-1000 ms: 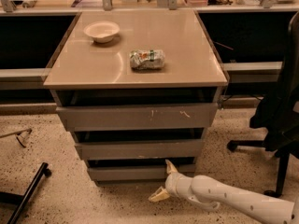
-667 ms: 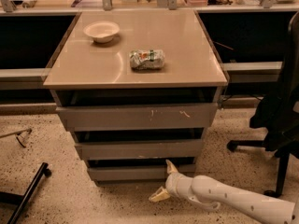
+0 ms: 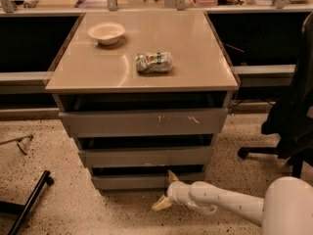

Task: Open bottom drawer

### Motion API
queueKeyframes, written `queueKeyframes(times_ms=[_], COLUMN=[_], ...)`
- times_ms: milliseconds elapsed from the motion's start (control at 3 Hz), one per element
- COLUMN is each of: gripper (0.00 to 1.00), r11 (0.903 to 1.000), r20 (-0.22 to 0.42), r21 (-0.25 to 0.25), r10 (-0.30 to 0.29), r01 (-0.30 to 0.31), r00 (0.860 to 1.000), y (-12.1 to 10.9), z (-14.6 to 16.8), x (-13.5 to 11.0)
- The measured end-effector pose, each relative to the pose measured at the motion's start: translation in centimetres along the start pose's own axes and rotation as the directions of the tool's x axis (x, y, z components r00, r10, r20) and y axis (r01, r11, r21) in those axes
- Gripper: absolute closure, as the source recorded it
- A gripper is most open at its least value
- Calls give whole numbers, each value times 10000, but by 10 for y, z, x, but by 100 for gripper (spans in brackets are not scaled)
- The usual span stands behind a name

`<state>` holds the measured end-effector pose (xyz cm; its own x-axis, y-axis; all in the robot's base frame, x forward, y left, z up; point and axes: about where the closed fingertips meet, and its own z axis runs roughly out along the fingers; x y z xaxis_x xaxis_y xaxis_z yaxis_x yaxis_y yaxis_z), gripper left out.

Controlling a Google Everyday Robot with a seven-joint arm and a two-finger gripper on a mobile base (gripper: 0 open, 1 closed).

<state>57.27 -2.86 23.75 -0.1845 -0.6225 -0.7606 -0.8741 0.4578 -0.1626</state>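
Gripper lowered (spread) at bottom drawer

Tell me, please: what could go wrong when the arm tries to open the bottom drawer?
1. The bottom drawer has a flat front with no handle, so the pincer, open near its right end, may slip off the top edge.
2. Pulling from that side rather than the middle could skew the drawer and jam it.
3. The lower finger points toward the floor and may scrape it.
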Motion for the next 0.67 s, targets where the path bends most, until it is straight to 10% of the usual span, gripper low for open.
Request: queueKeyframes(times_ms=[667], gripper=[0], r11=[9996], r20=[-118], r21=[-263], r10=[97], r01=[-100], r00=[9999], y=[-11], z=[24], x=[5])
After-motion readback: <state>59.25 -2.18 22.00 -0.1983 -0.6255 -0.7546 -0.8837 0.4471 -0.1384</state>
